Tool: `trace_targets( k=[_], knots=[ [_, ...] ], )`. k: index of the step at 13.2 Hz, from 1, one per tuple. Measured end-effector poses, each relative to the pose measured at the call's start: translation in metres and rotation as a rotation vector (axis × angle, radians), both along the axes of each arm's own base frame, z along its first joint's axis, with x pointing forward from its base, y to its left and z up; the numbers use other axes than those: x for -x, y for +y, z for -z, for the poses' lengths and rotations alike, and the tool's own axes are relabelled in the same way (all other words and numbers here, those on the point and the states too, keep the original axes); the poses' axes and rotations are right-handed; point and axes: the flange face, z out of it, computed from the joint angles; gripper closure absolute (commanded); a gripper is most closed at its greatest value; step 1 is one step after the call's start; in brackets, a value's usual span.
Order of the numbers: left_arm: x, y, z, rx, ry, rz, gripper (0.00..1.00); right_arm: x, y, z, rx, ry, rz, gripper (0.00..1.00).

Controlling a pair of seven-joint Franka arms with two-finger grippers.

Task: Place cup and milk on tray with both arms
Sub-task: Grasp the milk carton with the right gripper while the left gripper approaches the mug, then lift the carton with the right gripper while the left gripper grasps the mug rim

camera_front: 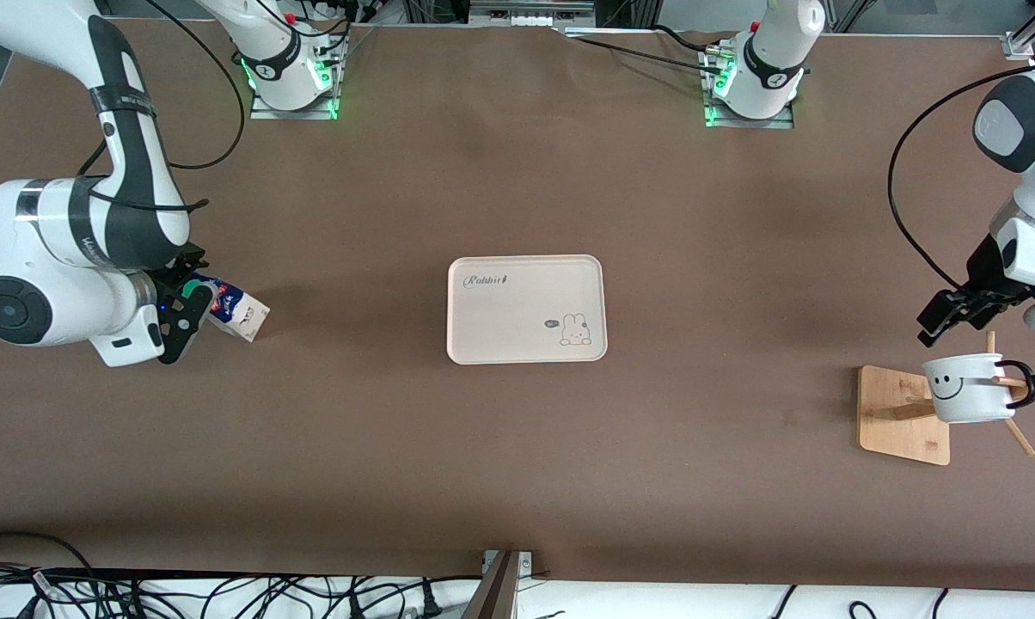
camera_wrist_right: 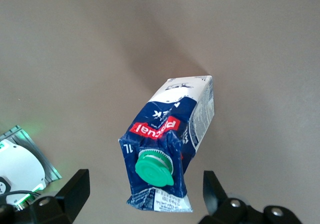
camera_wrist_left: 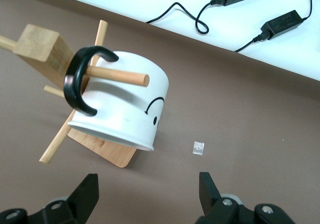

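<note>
Reaching phase, I judged: milk (camera_front: 235,312) stood at the right arm's end, right gripper (camera_wrist_right: 145,196) spread wide above it, empty. Cup (camera_front: 969,389) hung on a wooden rack (camera_front: 904,414); left gripper (camera_wrist_left: 147,194) open, empty. Next: descend, close. Tray (camera_front: 526,344) read "Rabbit"; carton "pascual".

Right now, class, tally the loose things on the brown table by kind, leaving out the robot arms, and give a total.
Cups: 1, the cup hanging by its handle on a peg of the wooden rack.
Cartons: 1, the milk.
Trays: 1, the tray.
Racks: 1, the wooden rack.
Total: 4
</note>
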Motion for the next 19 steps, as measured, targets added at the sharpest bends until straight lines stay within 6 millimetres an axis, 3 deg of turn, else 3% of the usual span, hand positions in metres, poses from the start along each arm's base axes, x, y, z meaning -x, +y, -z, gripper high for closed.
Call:
trace_targets(
  k=[8,13,15,17,19],
  knots=[
    [0.011,0.033,0.005,-0.013,-0.087,-0.054,0.15,0.004,-0.005,0.021,-0.018,0.006,-0.107,0.00],
    [0.012,0.025,0.050,0.002,-0.248,-0.096,0.15,0.010,-0.010,0.036,-0.009,0.005,-0.117,0.00],
    [0.006,0.022,0.059,0.031,-0.255,-0.138,0.15,0.013,-0.011,0.038,-0.007,0.004,-0.121,0.00],
    [-0.001,0.015,0.061,0.070,-0.260,-0.181,0.28,0.015,-0.013,0.040,-0.006,0.007,-0.118,0.00],
    [-0.009,0.009,0.065,0.106,-0.262,-0.207,0.55,0.018,-0.018,0.045,-0.004,0.014,-0.112,0.00]
  ],
)
